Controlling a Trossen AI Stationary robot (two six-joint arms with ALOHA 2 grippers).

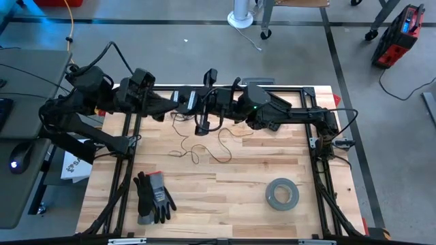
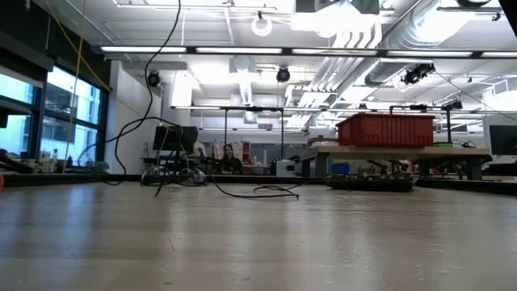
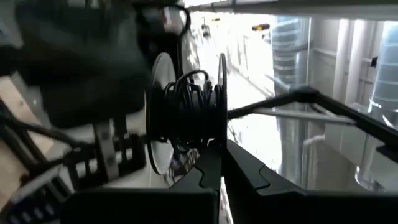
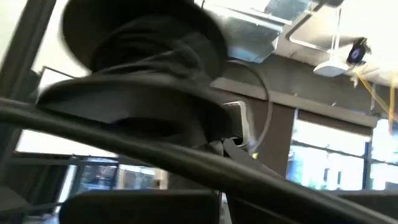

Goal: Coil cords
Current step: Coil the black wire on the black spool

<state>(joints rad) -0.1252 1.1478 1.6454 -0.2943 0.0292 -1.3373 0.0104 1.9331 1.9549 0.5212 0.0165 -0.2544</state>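
**Spool held up between two meeting grippers at the table's far edge**

Table (image 1: 225,190) of pale wood planks is seen from above, framed by dark rails, with both arms stretched across its far side until they meet near the middle. The left arm (image 1: 102,102) is reached in from the left edge and the right arm (image 1: 293,112) from the right edge.

The left gripper (image 1: 169,105) is closed, its fingers pinched on the rim of the small spool (image 3: 186,112); in the left wrist view the spool is seen edge-on just beyond the fingertips, with dark wire wound between its two thin flanges. The right gripper (image 1: 212,102) is also closed and is set close against the same spool from the other side; in the right wrist view the spool fills the frame directly ahead of the fingers, but what those fingers are pinching cannot be told.

A pair of black-and-grey gloves (image 1: 153,197) is laid near the table's front left. A grey tape roll (image 1: 281,194) is laid flat toward the front right, well apart from the gloves.

The thin dark cord (image 1: 197,146) is hung down from the spool and is spread in loose loops on the wood below the grippers, toward the table's middle. In the low view the same cord (image 2: 258,192) is seen as a slack curl lying on the far part of the tabletop.
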